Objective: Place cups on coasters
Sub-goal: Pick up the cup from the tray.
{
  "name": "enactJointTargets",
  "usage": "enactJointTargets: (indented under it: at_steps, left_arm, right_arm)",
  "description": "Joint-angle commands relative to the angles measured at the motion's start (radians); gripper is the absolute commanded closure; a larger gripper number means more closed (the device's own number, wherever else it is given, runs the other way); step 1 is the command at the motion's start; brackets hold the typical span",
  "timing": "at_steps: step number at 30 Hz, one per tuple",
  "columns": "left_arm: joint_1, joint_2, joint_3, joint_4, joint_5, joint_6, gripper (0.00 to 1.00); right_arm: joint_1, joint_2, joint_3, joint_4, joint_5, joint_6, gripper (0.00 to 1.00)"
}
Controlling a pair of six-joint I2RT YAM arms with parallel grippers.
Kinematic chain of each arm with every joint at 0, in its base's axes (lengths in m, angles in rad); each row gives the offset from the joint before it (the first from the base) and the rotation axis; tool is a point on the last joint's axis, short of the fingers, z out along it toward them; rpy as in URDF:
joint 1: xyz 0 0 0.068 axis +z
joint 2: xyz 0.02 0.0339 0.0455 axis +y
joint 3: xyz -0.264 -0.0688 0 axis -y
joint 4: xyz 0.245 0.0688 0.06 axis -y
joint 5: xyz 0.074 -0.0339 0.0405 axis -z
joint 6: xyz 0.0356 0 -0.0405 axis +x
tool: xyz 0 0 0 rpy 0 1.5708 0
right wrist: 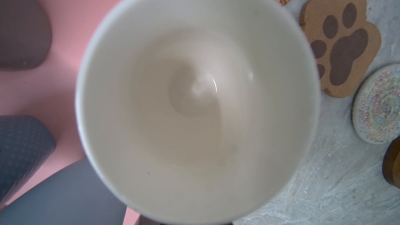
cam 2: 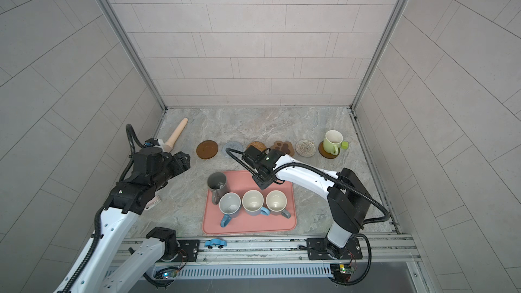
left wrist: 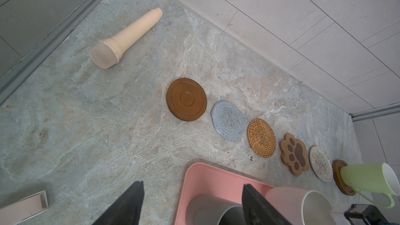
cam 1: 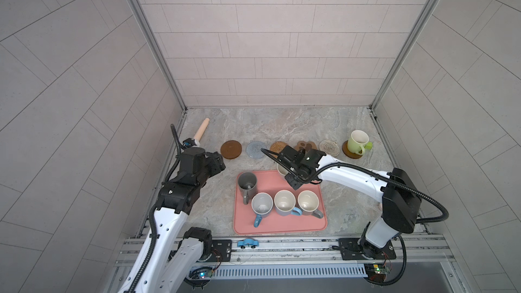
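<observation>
The pink cup (left wrist: 287, 200) sits at the far right corner of the tray (cam 1: 282, 228). The right gripper (cam 1: 291, 174) is clamped, we judge on its handle. Only 1 cup is done: the green cup (cam 1: 357, 141) on a wooden disc (cam 1: 351, 152). We judge this the pickup of cup 2. Next we need a level carry to the paw coaster (cam 1: 306, 145). The left gripper (left wrist: 192, 185) has its jaws apart and holds nothing.

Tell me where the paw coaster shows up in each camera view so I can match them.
Top view: paw coaster mid-row, partly behind the right arm.
Top view: paw coaster mid-row, by the right arm.
Left wrist: paw coaster at picture's lower right, past the tray.
Right wrist: paw coaster at picture's upper right, beside the pink mug.
Shared landmark: cream woven coaster, its neighbour in every view.
</observation>
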Motion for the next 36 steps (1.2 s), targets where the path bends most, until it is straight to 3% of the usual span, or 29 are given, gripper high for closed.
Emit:
enactJointTargets:
  at_steps: [1,22,36]
  left_arm:
    - [0.004,-0.016,-0.009,-0.002,-0.006,-0.004,0.22]
    - [0.004,-0.032,-0.008,-0.015,-0.003,-0.005,0.22]
    - [0.003,-0.018,0.0,-0.001,0.008,-0.004,0.22]
  right_arm:
    - [0.007,-0.064,0.032,-0.019,0.054,0.019,0.94]
    - [-0.025,-0.11,0.042,-0.031,0.115,0.047,0.94]
    - [-0.121,-0.161,-0.002,-0.02,0.136,0.096,0.95]
